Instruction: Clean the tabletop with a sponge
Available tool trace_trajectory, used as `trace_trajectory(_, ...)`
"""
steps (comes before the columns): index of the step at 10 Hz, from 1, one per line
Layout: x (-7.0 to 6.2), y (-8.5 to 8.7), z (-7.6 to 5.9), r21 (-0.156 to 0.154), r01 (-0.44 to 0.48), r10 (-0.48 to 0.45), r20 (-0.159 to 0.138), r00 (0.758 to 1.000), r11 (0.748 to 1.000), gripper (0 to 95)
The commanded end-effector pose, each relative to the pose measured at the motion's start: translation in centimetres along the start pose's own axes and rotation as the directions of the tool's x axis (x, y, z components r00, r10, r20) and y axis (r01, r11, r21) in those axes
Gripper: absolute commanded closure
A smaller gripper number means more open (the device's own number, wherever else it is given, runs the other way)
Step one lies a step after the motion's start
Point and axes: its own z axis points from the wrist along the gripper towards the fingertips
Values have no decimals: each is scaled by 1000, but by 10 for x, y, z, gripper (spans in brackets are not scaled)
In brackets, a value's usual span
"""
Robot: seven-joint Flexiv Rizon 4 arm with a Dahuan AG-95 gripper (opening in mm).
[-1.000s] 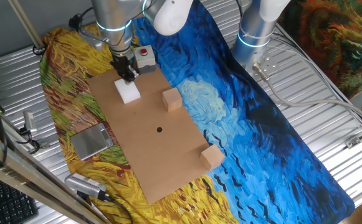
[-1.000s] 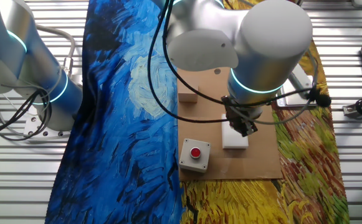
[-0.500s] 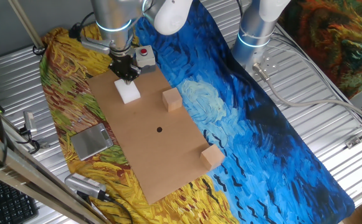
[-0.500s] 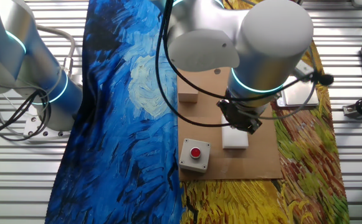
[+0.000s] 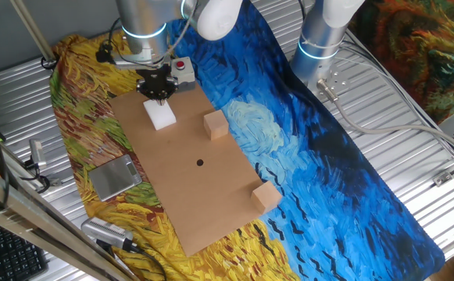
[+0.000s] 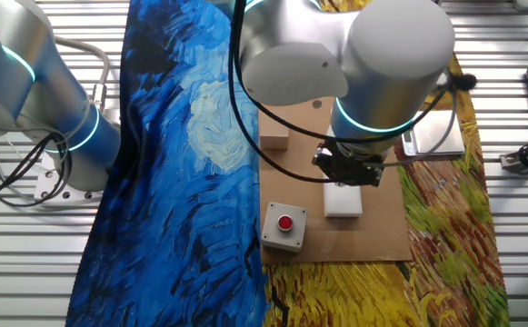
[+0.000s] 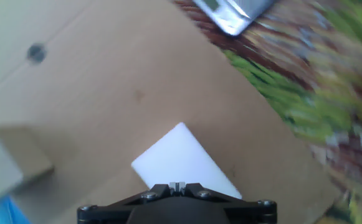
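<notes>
Where the black end effector [image 5: 157, 87] hovers, the small white foam sponge [image 5: 161, 115] lies just below it in frame. Its corner points toward the upper frame in the hand view, on the tan cardboard tabletop [image 5: 203, 195]. The jaws are closed.

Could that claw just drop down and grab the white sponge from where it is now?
Probably yes, once its jaws open: the claw hangs just above the sponge, nothing lies between them, and the nearest wooden cube sits well aside.
</notes>
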Motion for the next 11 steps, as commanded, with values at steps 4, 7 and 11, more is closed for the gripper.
trace_trajectory(4, -1, -1, 1, 1, 357, -357, 7, 934, 934, 950)
trace_trajectory(7, -1, -1, 1, -3, 337, -337, 4, 941, 941, 950)
trace_trajectory(11, -2, -1, 3, -16, 320, -320, -4, 947, 947, 950)
